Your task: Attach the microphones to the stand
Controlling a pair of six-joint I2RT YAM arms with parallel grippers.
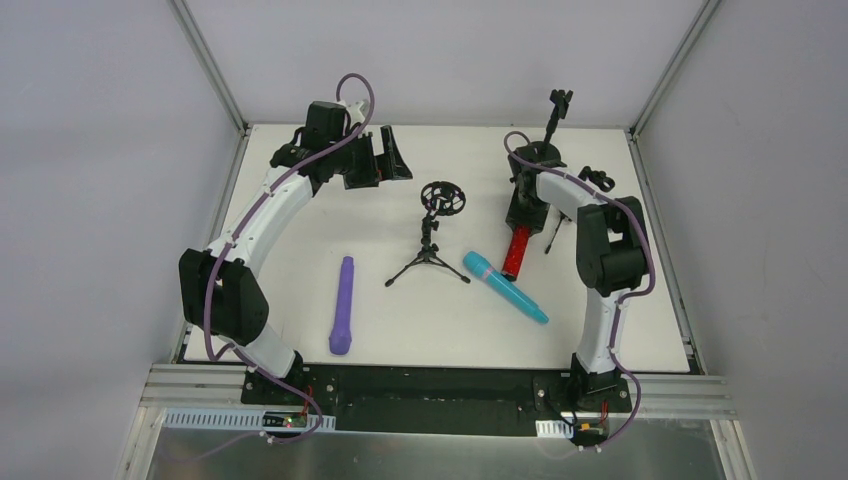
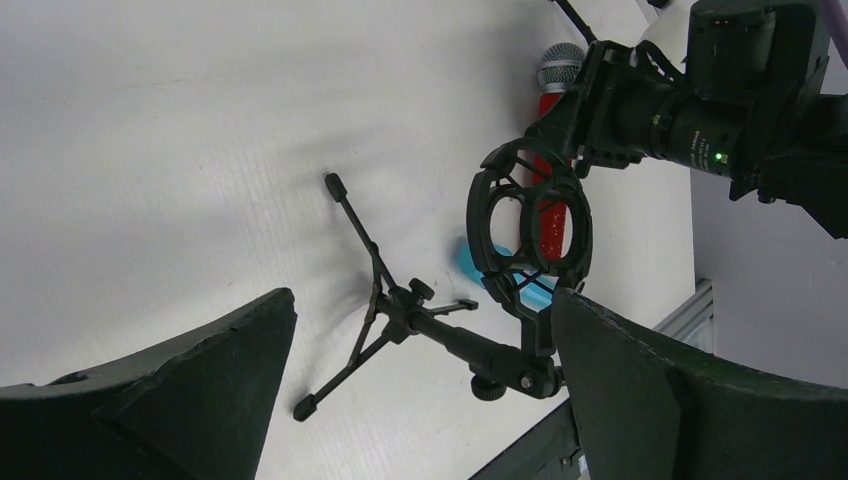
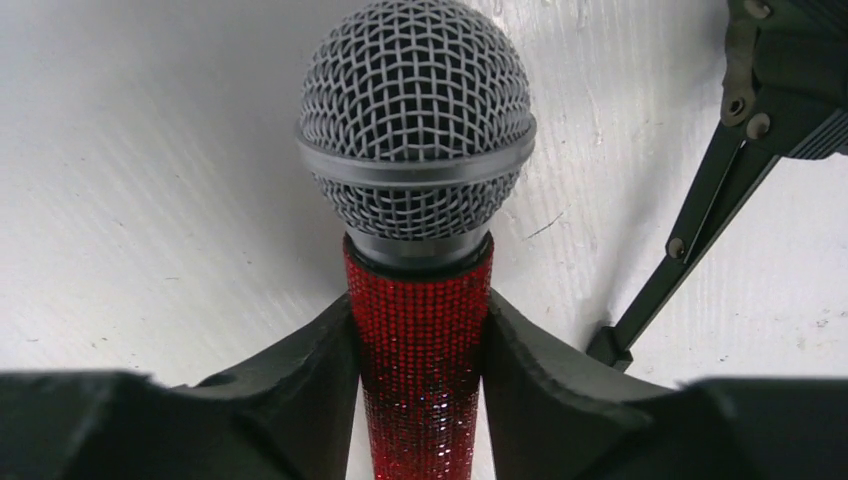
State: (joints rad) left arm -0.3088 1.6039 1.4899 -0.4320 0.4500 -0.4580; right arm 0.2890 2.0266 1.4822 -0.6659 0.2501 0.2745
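Nearest the bases, the purple microphone lies on the table left of centre and the cyan microphone lies slanted to the right, neither one touched. Between them and a little farther out stands the tripod stand, its shock-mount ring empty. Just right of it the red microphone lies flat, and the right gripper has its jaws pressed on both sides of the glittery handle just under the mesh head. That grip sits far from the middle, so on lifting the long handle may sag or twist in the pads. A leg of the second stand is close beside and could snag. Farthest out, the left gripper hangs wide and empty, well apart from the tripod, so the light stand could tip under insertion.
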